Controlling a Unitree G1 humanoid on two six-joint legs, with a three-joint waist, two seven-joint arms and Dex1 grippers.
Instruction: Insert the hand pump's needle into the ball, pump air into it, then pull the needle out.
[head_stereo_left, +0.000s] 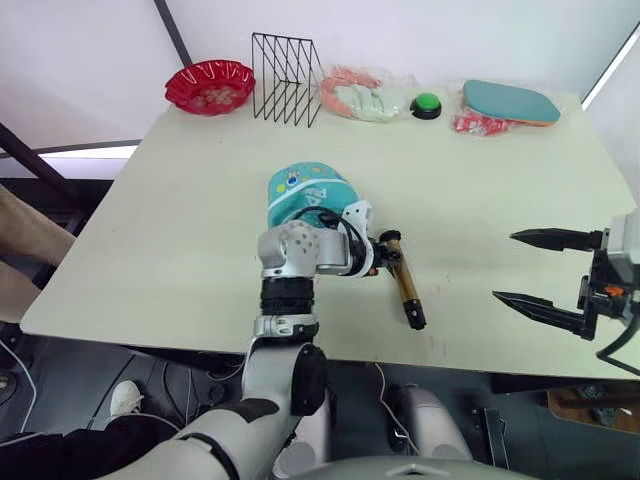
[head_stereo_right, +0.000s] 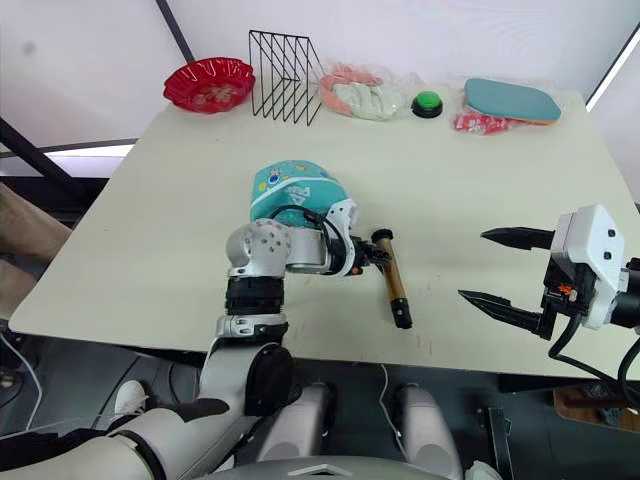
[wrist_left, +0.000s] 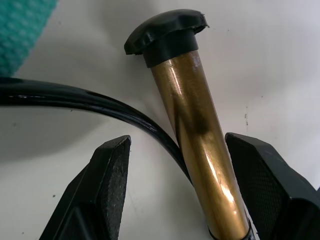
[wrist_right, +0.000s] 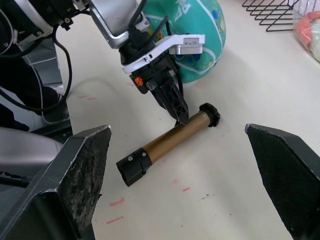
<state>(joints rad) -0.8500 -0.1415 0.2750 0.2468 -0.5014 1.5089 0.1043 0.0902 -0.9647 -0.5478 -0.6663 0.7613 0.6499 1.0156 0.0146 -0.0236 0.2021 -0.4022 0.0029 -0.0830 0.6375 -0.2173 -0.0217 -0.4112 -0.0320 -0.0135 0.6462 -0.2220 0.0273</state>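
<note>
Straddling the hand pump (head_stereo_left: 403, 281) on the tabletop (head_stereo_left: 180, 230), the left gripper (wrist_left: 175, 185) is held with jaws apart, the ball (head_stereo_left: 305, 195) just left; the right gripper (head_stereo_left: 530, 268) is parked open, far right.

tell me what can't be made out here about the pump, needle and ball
- The needle: not made out. The hose runs out of the left wrist view's edge before its tip.
- The ball: its near side is hidden by the left arm in the eye views, so any valve there can't be seen.
- The hand pump: in the eye views the left gripper covers part of its barrel, open around it.
</note>
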